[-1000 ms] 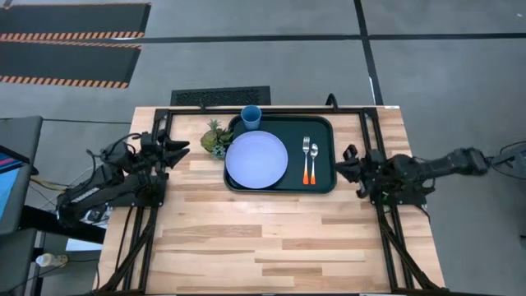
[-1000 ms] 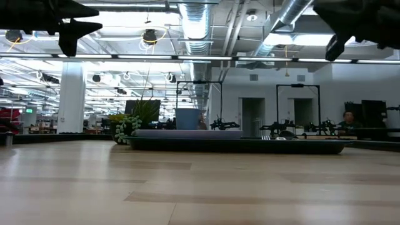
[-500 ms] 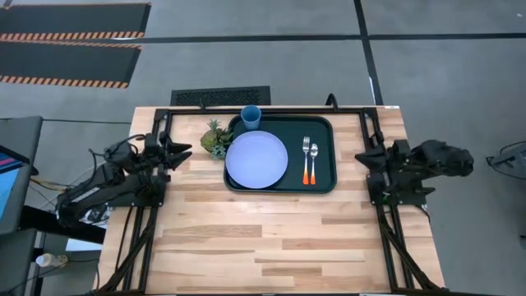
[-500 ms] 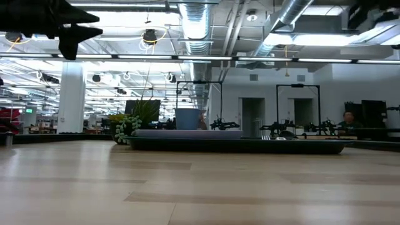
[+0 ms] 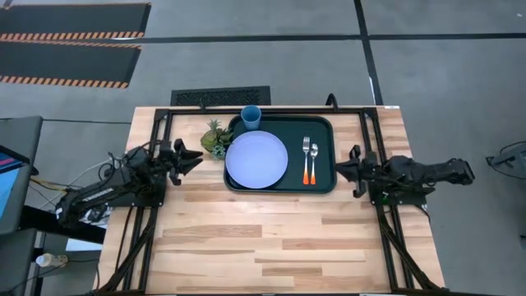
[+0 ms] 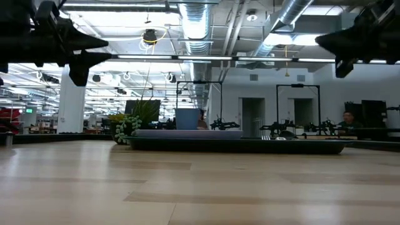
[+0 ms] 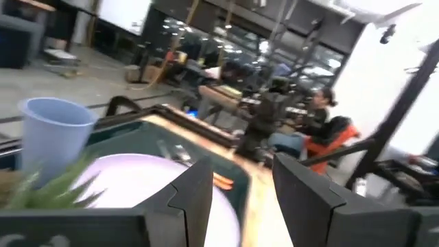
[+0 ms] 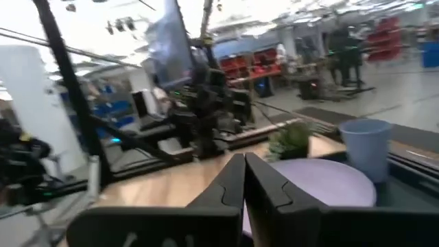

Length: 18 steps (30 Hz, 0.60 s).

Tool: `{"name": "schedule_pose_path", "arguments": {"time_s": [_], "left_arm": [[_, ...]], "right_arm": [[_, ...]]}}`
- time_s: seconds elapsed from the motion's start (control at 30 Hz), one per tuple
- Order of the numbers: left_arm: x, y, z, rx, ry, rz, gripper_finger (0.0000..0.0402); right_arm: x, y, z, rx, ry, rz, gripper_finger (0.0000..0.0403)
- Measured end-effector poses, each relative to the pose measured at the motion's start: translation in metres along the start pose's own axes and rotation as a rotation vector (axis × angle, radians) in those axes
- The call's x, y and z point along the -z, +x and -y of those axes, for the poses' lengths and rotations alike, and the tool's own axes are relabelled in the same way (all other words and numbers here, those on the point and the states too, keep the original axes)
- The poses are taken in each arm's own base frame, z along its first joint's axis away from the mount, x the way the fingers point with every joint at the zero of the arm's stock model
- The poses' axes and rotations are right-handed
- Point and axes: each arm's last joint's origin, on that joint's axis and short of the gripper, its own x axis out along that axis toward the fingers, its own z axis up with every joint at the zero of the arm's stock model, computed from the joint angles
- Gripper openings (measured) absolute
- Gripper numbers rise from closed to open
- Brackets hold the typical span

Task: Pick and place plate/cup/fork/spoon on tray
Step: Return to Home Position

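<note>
The dark tray [image 5: 322,131] lies at the table's far middle. On it rest the lavender plate [image 5: 256,159], the blue cup [image 5: 251,117] standing at its far left corner, and the fork [image 5: 306,159] and spoon [image 5: 313,160] lying side by side to the right of the plate. My left gripper [image 5: 196,157] hovers open to the left of the tray, pointing at it. My right gripper [image 5: 339,167] hovers shut just to the right of the tray. Both are above the table in the low view (left gripper [image 6: 103,45], right gripper [image 6: 320,42]) and hold nothing.
A small green pineapple-like ornament [image 5: 216,138] stands on the table against the tray's far left corner. Black frame rails [image 5: 156,131] run along the table's left, right and far edges. Bare wood lies toward the near edge. A seated person [image 7: 319,116] shows in the room beyond.
My left gripper has come down and moved a little toward the tray and the near edge. My right gripper drew back toward the table's right edge and up, then came back down toward the tray's right rim. The tableware has not moved.
</note>
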Motion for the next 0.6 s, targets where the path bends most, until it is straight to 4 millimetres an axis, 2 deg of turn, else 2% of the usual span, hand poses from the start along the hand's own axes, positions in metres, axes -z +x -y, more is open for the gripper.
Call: {"name": "schedule_pose_path", "arguments": {"time_s": [0.23,0.6], "left_arm": [[0.003,0.000,-0.005,-0.124,0.058,0.002,0.0141],[0.004,-0.001,-0.010,-0.262,0.045,0.035,0.0141]], "right_arm": [[0.007,0.001,0.013,0.146,-0.051,-0.070,0.0026],[0.008,0.001,0.018,0.188,-0.084,-0.076,0.0026]]}}
